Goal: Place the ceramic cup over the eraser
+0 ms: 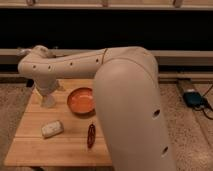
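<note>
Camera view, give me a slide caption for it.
Robot gripper over the ceramic cup at the far left of the wooden table, beside the orange bowl; eraser visible.

One table (pixel 30 150). One bowl (pixel 81 100). One cup (pixel 48 103). One whitish block (pixel 52 129). One red-brown piece (pixel 91 135). One gripper (pixel 48 94), over table's far-left part, at cup.

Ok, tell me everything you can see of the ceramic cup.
The ceramic cup is small, plain white, tapered, no handle showing. It is at the wooden table's far left, left of the orange bowl, directly under the gripper, which meets its top. Whether it touches the table cannot be told.
</note>
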`<move>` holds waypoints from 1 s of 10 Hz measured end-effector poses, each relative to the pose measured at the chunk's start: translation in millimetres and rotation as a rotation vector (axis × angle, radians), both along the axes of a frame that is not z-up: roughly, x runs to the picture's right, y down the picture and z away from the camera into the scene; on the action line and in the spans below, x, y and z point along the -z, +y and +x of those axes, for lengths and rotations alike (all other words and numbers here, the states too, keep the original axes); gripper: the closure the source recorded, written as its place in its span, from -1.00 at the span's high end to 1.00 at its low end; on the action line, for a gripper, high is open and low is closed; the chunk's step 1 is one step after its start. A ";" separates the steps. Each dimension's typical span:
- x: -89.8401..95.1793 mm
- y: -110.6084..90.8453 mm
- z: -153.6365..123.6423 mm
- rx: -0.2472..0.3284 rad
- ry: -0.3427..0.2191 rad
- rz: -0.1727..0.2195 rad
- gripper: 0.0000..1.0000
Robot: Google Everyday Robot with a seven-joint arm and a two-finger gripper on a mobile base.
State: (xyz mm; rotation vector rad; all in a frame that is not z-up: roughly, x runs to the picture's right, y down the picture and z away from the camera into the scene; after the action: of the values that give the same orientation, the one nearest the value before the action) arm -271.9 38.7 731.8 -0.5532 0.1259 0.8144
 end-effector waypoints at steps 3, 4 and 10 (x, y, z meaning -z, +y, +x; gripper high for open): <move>-19.3 -19.0 -23.9 0.048 0.017 0.042 0.60; -28.3 -26.2 -32.5 0.064 0.016 0.050 0.60; -104.6 -38.6 -47.4 0.100 -0.037 -0.012 0.60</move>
State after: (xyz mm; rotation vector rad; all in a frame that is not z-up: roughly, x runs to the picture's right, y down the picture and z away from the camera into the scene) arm -319.3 0.1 836.4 -0.5688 0.1242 0.7060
